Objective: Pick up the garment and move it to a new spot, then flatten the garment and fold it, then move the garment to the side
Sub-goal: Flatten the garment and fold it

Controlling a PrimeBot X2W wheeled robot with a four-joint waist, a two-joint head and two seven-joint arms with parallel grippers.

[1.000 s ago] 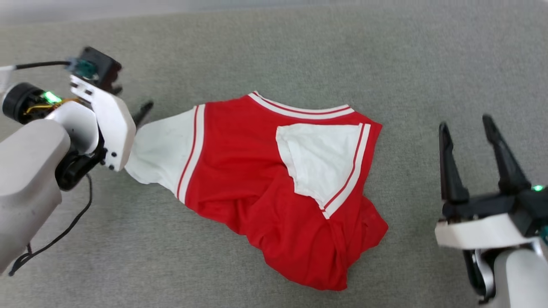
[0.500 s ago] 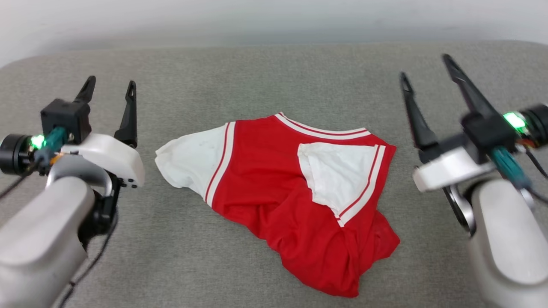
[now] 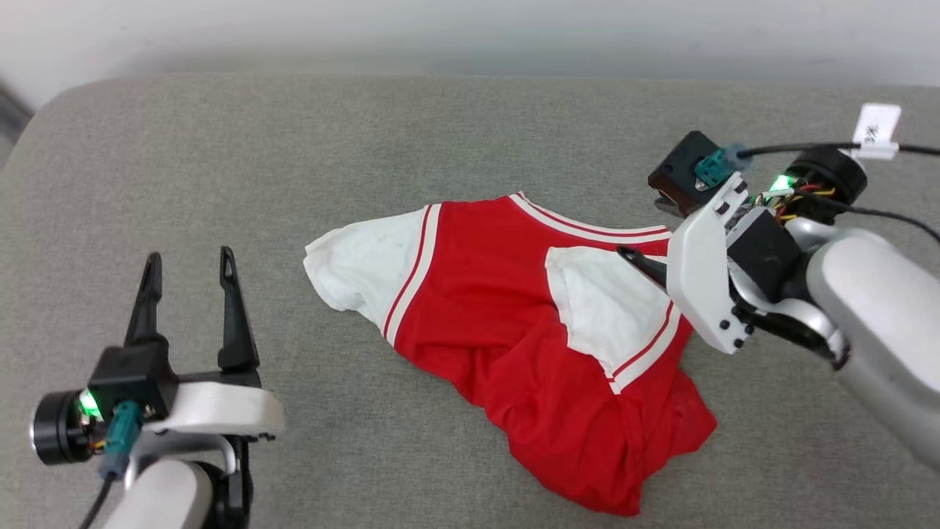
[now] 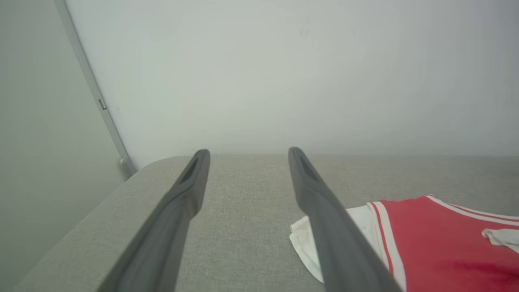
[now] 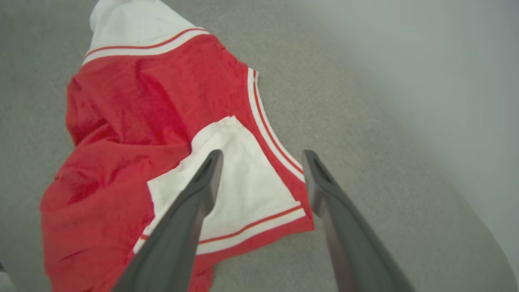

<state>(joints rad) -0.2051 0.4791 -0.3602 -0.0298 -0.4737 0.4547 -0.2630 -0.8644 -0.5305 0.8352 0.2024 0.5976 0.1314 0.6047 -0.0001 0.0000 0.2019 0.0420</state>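
Grey woven cushion (image 3: 220, 132) carries everything, with a pale wall (image 3: 470, 29) behind its far edge. At the near left, the left hand (image 3: 189, 255) hangs above bare cushion. Its two dark fingers (image 3: 233, 316) are spread wide with nothing between them, tips pointing toward the wall.

The garment (image 3: 514, 316) lies to the right of this hand, well apart from it. In the left wrist view its nearest corner shows low down, just beyond the finger on that view's right. It lies crumpled on the cushion. Nearest the left hand is one white sleeve (image 3: 360, 264), spread flat and joined to the red body by striped trim (image 3: 413, 275). The body bunches into folds toward its near right corner.

A second sleeve (image 3: 598, 308) is turned back on top of the red, and this part sits directly under the right hand (image 5: 262, 153). That hand reaches in from the right, tilted down, jaws wide and holding nothing. In the right wrist view, one finger is over the white of the second sleeve and the other over bare cushion just past the striped neck edge (image 5: 263, 121). Neither tip touches cloth. Behind the right hand, a black cable (image 3: 808, 149) with a white tag (image 3: 877, 125) runs off to the right.
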